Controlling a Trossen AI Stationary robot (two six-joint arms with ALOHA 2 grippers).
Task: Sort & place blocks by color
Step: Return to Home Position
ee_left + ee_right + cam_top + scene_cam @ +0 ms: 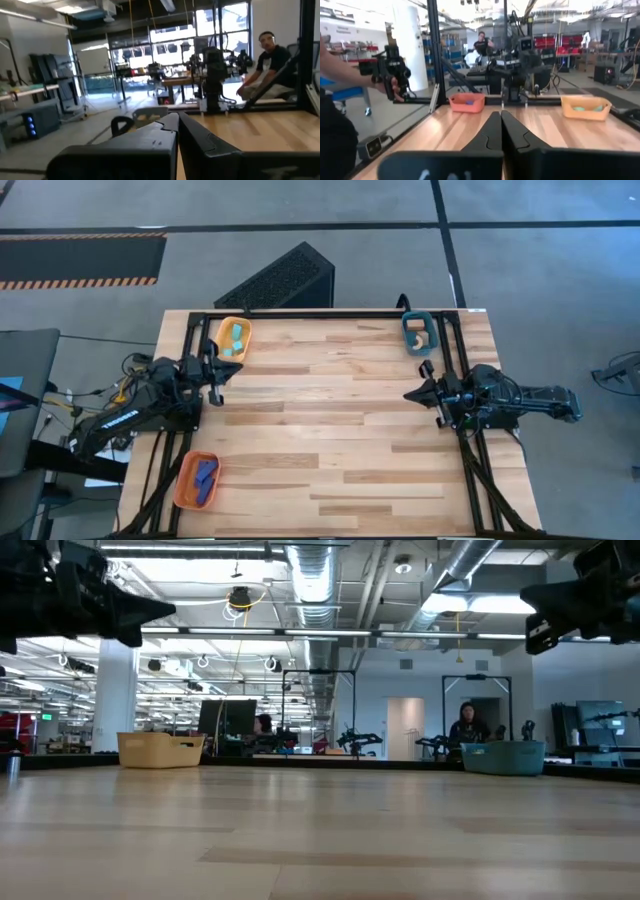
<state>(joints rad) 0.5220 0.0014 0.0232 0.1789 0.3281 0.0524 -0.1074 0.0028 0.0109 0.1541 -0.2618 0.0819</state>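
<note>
From above, we see the left gripper (214, 380) at the table's (330, 430) left edge and the right gripper (412, 393) near its right edge, both apart from the 3 trays. Blue blocks (205, 475) lie in the orange tray (181, 480), cyan blocks (236, 337) in the yellow-orange tray (220, 330), and tan pieces (423, 337) in the teal tray (408, 325). In the low view both grippers hang high at the upper corners. The left wrist view shows its fingers (165, 127) pressed together, with a seated person (272, 65) beyond the table. The right wrist view shows its fingers (492, 130) pressed together too. Beside the table a person's hand (395, 89) grips a black device (390, 67).
</note>
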